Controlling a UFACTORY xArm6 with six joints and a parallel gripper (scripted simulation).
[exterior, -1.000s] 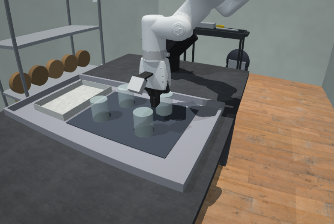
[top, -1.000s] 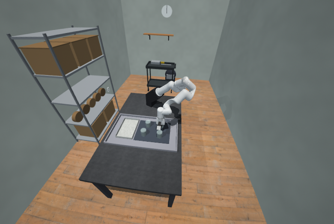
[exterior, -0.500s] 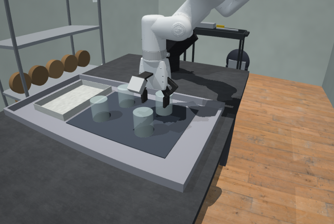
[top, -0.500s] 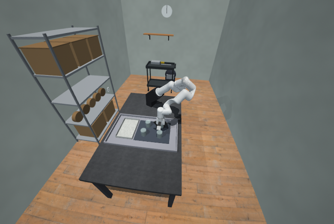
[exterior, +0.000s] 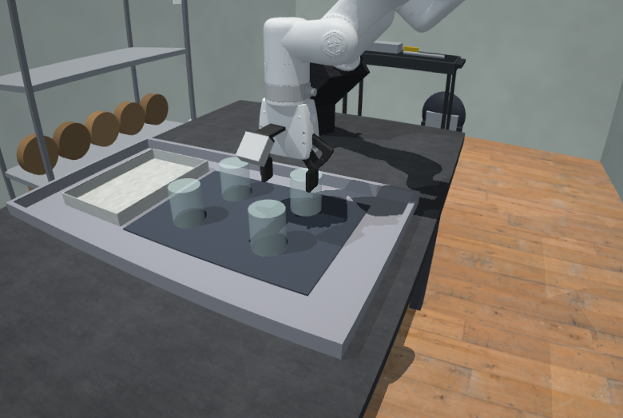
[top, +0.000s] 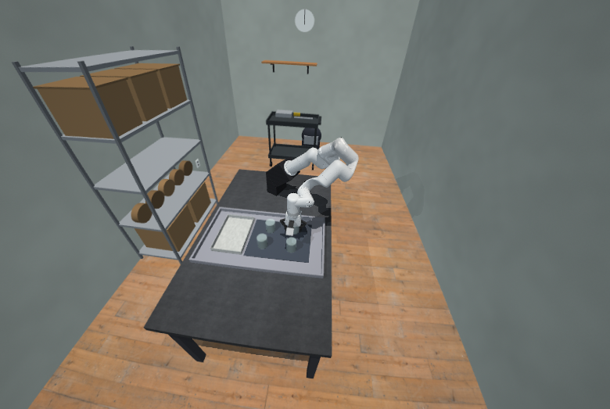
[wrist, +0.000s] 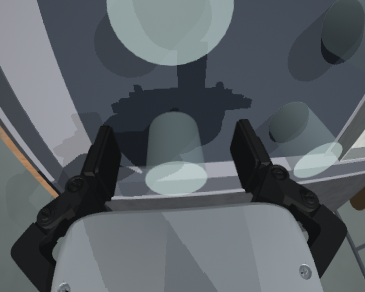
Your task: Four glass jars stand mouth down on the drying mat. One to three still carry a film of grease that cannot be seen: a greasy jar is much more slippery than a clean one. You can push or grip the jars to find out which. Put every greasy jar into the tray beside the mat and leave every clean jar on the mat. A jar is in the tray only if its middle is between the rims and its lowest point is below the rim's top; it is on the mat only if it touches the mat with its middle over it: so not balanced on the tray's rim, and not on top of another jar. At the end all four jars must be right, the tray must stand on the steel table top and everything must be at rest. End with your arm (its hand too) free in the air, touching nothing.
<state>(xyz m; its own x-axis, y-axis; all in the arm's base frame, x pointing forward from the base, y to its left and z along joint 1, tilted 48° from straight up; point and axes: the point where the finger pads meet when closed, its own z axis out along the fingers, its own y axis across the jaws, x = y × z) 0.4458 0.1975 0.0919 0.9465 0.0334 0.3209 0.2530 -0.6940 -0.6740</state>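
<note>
Four pale, see-through glass jars stand mouth down and apart on the dark mat [top: 276, 252] [exterior: 216, 246] [wrist: 268, 60]: the back-left jar [top: 270, 226] [exterior: 235, 176] [wrist: 306, 140], the back-right jar [exterior: 301, 204] [wrist: 175, 145], the front-left jar [top: 261, 241] [exterior: 186, 204] [wrist: 350, 30] and the front-right jar [top: 291, 245] [exterior: 267, 228] [wrist: 170, 30]. My gripper [exterior: 288, 177] is wide open and empty, near the top of the back-right jar. In the wrist view that jar shows between the fingers. The pale tray [top: 227, 250] [exterior: 92, 211] beside the mat holds no jar. Grease cannot be seen.
The steel table top [top: 251, 263] [exterior: 201, 284] has a raised edge around tray and mat. The back-left jar stands left of my fingers, the front-right jar in front of them. A tall shelf rack [top: 120, 148] [exterior: 29, 70] stands at the left.
</note>
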